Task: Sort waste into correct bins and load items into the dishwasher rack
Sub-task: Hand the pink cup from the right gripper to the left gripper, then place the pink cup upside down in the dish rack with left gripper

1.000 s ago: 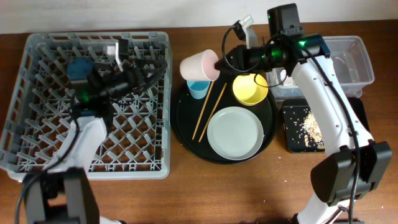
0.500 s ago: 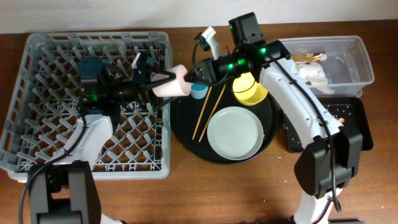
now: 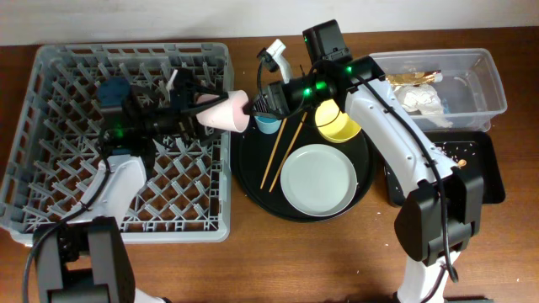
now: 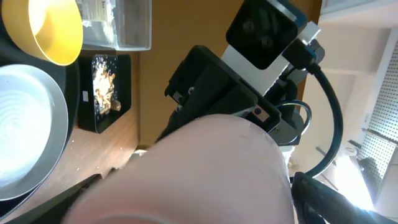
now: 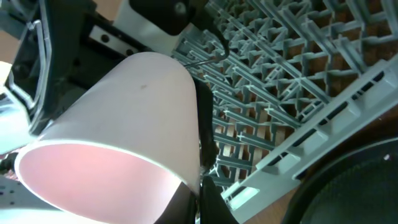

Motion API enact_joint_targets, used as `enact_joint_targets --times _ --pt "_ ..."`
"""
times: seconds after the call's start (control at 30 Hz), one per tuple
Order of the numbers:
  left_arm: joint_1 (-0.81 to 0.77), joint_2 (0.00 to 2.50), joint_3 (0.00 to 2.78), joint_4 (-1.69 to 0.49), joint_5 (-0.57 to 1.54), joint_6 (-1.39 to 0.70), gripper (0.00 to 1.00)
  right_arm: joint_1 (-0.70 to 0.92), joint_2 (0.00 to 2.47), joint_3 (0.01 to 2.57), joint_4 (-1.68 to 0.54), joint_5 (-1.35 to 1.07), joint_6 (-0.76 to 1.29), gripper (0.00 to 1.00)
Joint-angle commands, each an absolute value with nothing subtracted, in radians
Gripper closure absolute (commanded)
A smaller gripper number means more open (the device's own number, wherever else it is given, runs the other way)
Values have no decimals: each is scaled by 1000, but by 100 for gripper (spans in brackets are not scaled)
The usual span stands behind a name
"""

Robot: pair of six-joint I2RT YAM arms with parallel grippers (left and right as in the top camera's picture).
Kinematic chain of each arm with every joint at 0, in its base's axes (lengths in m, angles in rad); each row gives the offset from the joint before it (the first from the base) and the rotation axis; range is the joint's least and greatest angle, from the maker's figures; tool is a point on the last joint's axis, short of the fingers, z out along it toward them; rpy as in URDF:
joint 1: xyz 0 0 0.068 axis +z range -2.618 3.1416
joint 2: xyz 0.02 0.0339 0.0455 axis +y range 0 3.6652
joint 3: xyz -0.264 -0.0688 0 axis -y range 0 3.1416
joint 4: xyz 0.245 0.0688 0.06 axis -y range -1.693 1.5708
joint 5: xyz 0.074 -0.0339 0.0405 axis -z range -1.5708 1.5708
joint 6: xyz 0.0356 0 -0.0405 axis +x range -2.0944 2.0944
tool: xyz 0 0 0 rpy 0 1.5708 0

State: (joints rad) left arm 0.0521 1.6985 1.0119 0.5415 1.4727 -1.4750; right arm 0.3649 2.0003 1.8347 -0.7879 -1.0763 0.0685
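Note:
The pink cup (image 3: 226,111) lies on its side in the air over the right rim of the grey dishwasher rack (image 3: 50,168). My right gripper (image 3: 253,108) is shut on its rim, which shows in the right wrist view (image 5: 199,199). My left gripper (image 3: 192,108) is open, with a finger on either side of the cup's base (image 4: 205,174). The blue cup (image 3: 269,124), yellow bowl (image 3: 338,122), grey-green plate (image 3: 318,180) and chopsticks (image 3: 284,151) rest on the round black tray (image 3: 253,177).
The clear tub (image 3: 488,84) at the back right holds the white napkin (image 3: 421,99) and gold wrapper (image 3: 413,78). The shallow black tray (image 3: 484,181) in front of it holds food scraps (image 4: 106,87). The rack's upright pegs (image 5: 298,68) stand just under the cup.
My right arm swung left from the tub side and carried the pink cup to the rack's edge. The cup's base now sits between my left gripper's fingers.

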Motion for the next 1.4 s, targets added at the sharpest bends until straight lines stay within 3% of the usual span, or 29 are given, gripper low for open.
enact_joint_targets --times 0.0,0.4,0.5,0.57,0.63,0.67,0.7,0.73,0.77,0.87,0.97,1.03,1.17,1.27,1.37 --pt "64 1702 1018 543 1469 -1472 5 373 2001 1842 -781 -1194 34 96" --pt "48 1701 1018 546 1534 -1514 11 413 2005 1842 -718 -863 87 96" --pt "49 1701 1018 546 1539 -1514 41 411 2006 1842 -715 -848 91 96" --pt "49 1701 1018 546 1545 -1514 50 408 2006 1842 -715 -841 91 96" --pt "49 1701 1018 546 1546 -1514 50 398 2006 1842 -718 -841 91 95" --pt "49 1701 1018 548 1546 -1514 50 387 2006 1842 -723 -841 90 76" --pt "49 1702 1018 583 1544 -1514 50 377 2006 1842 -725 -841 91 47" --pt "49 1702 1018 633 1539 -1514 50 363 2005 1842 -733 -841 90 40" --pt "51 1702 1018 728 1528 -1514 50 340 2005 1842 -748 -841 91 33" --pt "104 1702 1040 1097 1526 -1554 56 214 2005 1842 -850 -840 89 26" --pt "162 1702 1130 1115 1459 -1579 59 111 2005 1842 -942 -832 82 25" --pt "178 1703 1159 953 1271 -1480 59 87 2005 1842 -978 -825 82 25" --pt "167 1702 1190 302 815 -979 59 91 2005 1842 -1034 -809 56 24" --pt "143 1702 1335 -62 661 -723 59 91 2005 1842 -1073 -799 -4 20" --pt "78 1702 1676 -705 382 -360 59 91 2005 1842 -1101 -724 -11 13"
